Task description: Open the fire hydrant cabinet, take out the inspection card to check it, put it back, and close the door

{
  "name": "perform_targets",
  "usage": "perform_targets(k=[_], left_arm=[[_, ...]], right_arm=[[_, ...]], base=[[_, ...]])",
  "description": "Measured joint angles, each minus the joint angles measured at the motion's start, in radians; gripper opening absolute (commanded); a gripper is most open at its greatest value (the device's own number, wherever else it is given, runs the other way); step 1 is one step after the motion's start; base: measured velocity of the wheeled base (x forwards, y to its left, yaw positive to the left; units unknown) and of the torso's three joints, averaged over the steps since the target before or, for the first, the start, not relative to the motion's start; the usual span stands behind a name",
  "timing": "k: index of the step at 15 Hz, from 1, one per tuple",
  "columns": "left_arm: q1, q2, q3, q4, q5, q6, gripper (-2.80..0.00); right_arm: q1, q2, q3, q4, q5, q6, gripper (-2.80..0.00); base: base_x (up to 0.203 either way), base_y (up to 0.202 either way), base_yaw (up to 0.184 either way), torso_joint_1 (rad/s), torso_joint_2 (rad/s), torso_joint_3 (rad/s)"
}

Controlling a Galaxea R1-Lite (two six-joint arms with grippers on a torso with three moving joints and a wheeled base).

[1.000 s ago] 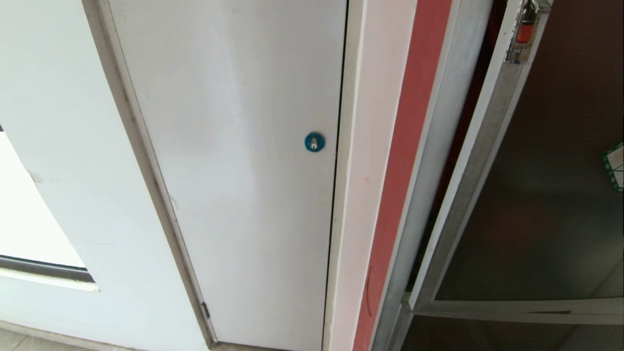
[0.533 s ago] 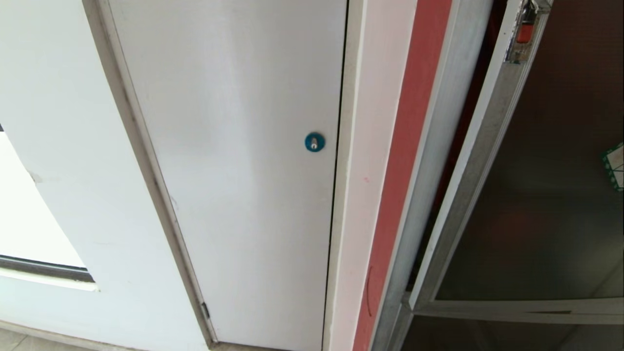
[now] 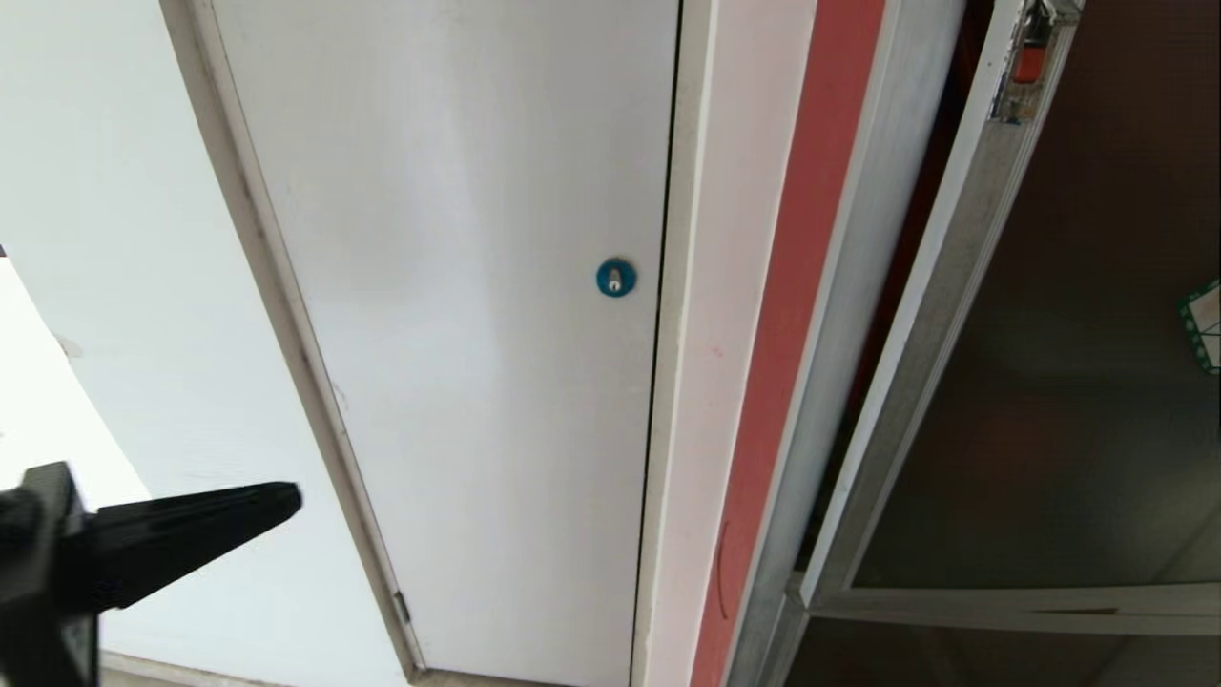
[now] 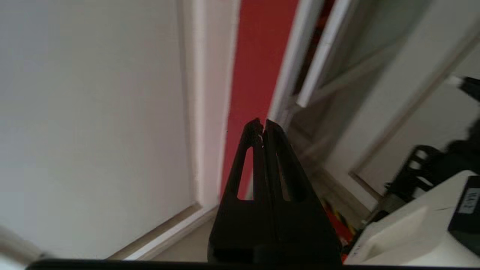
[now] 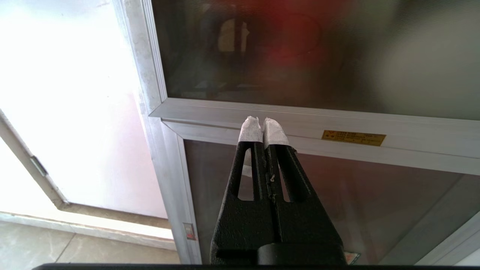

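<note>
Well off to the right of the closed left gripper (image 3: 277, 501), the fire hydrant cabinet (image 3: 882, 191) has its door (image 3: 1049, 382) barely ajar, so opening looks in hand and calls for reaching its frame edge; the closed right gripper (image 5: 262, 125) idles before the crossbar.

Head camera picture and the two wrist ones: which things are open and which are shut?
Glass door: ajar, its edge off the frame.
White door: shut.
Left gripper: shut, empty, raised at the lower left.
Right gripper: shut, empty, before the glass door's crossbar.
</note>
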Motion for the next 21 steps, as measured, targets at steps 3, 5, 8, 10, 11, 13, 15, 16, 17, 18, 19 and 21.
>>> perform_targets(k=[3, 5, 8, 10, 11, 13, 15, 16, 17, 18, 19, 21], left_arm=[[-0.180, 0.280, -0.085, -0.169, -0.037, -0.009, -2.80], [-0.265, 0.433, -0.162, -0.244, -0.045, -0.013, -2.80], [-0.369, 0.610, -0.293, -0.298, -0.042, -0.016, -2.80], [-0.426, 0.705, -0.374, -0.305, -0.009, -0.018, -2.80], [-0.451, 0.746, -0.411, -0.306, 0.028, -0.018, -2.80], [-0.503, 0.822, -0.496, -0.306, 0.135, -0.019, -2.80], [-0.540, 0.879, -0.562, -0.306, 0.183, -0.020, -2.80], [-0.557, 0.908, -0.590, -0.306, 0.190, -0.018, -2.80], [-0.568, 0.930, -0.608, -0.307, 0.192, -0.013, -2.80], [-0.576, 0.952, -0.629, -0.307, 0.193, -0.010, -2.80], [-0.585, 0.974, -0.656, -0.307, 0.194, -0.010, -2.80], [-0.606, 1.016, -0.716, -0.307, 0.196, -0.010, -2.80]], right_arm=[[0.000, 0.000, 0.000, 0.000, 0.000, 0.000, -2.80], [0.000, 0.000, 0.000, 0.000, 0.000, 0.000, -2.80], [0.000, 0.000, 0.000, 0.000, 0.000, 0.000, -2.80], [0.000, 0.000, 0.000, 0.000, 0.000, 0.000, -2.80], [0.000, 0.000, 0.000, 0.000, 0.000, 0.000, -2.80], [0.000, 0.000, 0.000, 0.000, 0.000, 0.000, -2.80], [0.000, 0.000, 0.000, 0.000, 0.000, 0.000, -2.80], [0.000, 0.000, 0.000, 0.000, 0.000, 0.000, -2.80], [0.000, 0.000, 0.000, 0.000, 0.000, 0.000, -2.80], [0.000, 0.000, 0.000, 0.000, 0.000, 0.000, -2.80], [0.000, 0.000, 0.000, 0.000, 0.000, 0.000, -2.80], [0.000, 0.000, 0.000, 0.000, 0.000, 0.000, -2.80]], base=[[0.000, 0.000, 0.000, 0.000, 0.00, 0.000], [0.000, 0.000, 0.000, 0.000, 0.00, 0.000], [0.000, 0.000, 0.000, 0.000, 0.00, 0.000], [0.000, 0.000, 0.000, 0.000, 0.00, 0.000], [0.000, 0.000, 0.000, 0.000, 0.00, 0.000], [0.000, 0.000, 0.000, 0.000, 0.00, 0.000], [0.000, 0.000, 0.000, 0.000, 0.00, 0.000], [0.000, 0.000, 0.000, 0.000, 0.00, 0.000], [0.000, 0.000, 0.000, 0.000, 0.00, 0.000], [0.000, 0.000, 0.000, 0.000, 0.00, 0.000], [0.000, 0.000, 0.000, 0.000, 0.00, 0.000], [0.000, 0.000, 0.000, 0.000, 0.00, 0.000]])
